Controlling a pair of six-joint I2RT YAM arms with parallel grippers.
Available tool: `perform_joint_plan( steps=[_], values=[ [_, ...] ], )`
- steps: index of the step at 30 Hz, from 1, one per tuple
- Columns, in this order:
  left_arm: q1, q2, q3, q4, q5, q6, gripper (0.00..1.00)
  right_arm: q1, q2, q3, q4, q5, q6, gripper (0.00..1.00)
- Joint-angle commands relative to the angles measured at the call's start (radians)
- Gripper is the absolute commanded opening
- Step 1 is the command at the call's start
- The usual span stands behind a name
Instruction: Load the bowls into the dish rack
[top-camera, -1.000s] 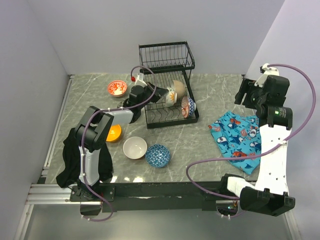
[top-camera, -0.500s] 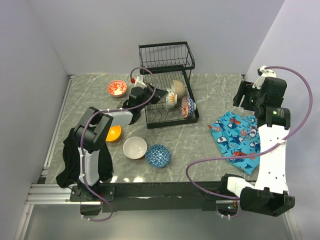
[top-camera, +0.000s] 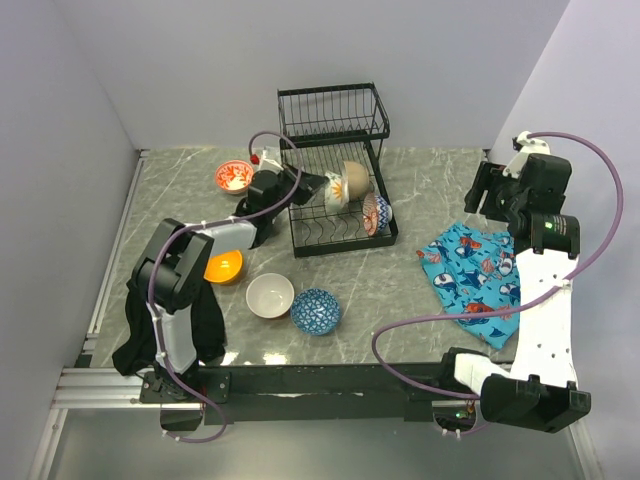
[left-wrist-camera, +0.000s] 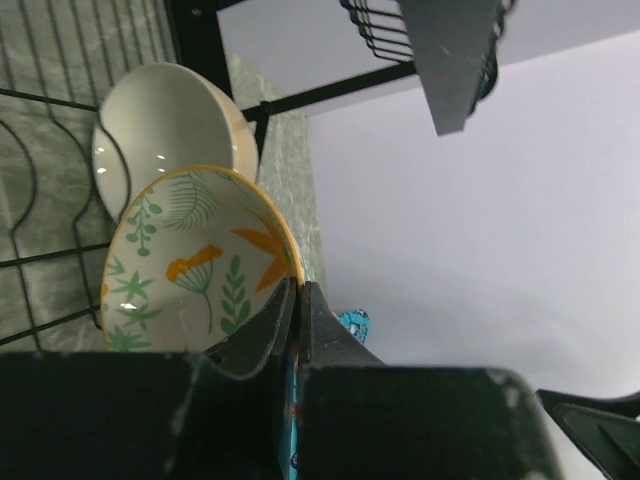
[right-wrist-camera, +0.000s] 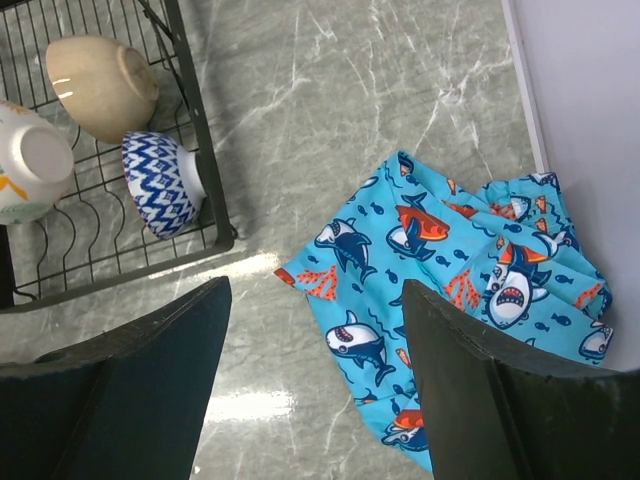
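My left gripper (top-camera: 316, 186) is shut on the rim of a white bowl with green and orange leaves (top-camera: 336, 191). It holds the bowl on edge over the lower tray of the black wire dish rack (top-camera: 335, 104). In the left wrist view the leaf bowl (left-wrist-camera: 190, 265) stands next to a beige bowl (left-wrist-camera: 165, 125), pinched in my gripper (left-wrist-camera: 297, 300). A blue zigzag bowl (top-camera: 376, 212) also stands in the tray. A red bowl (top-camera: 234, 176), an orange bowl (top-camera: 224, 266), a white bowl (top-camera: 270, 295) and a blue patterned bowl (top-camera: 315, 310) sit on the table. My right gripper (top-camera: 483, 190) is open and empty, high at the right.
A blue shark-print cloth (top-camera: 480, 275) lies right of the rack, below my right gripper (right-wrist-camera: 315, 390). A black cloth (top-camera: 140, 330) hangs by the left arm's base. The walls close in behind the rack and at both sides.
My left gripper has shifted a little left with the leaf bowl, still over the lower tray. The right arm has barely moved.
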Motion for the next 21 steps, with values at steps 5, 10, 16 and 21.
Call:
perform_joint_plan(
  steps=[5, 10, 16, 21],
  values=[
    [0.01, 0.021, 0.129, 0.03, -0.056, -0.057, 0.01, 0.013, 0.007, 0.047, 0.02, 0.021, -0.017, 0.77],
    [0.003, 0.093, 0.211, -0.053, -0.102, -0.119, 0.01, 0.016, 0.018, 0.057, 0.009, 0.032, -0.048, 0.77],
    [-0.007, 0.121, 0.216, -0.078, -0.13, -0.157, 0.01, 0.02, 0.041, 0.084, 0.004, 0.05, -0.063, 0.77],
    [-0.011, 0.159, 0.235, -0.075, -0.136, -0.172, 0.01, 0.034, 0.054, 0.096, 0.0, 0.065, -0.077, 0.76]
  ],
)
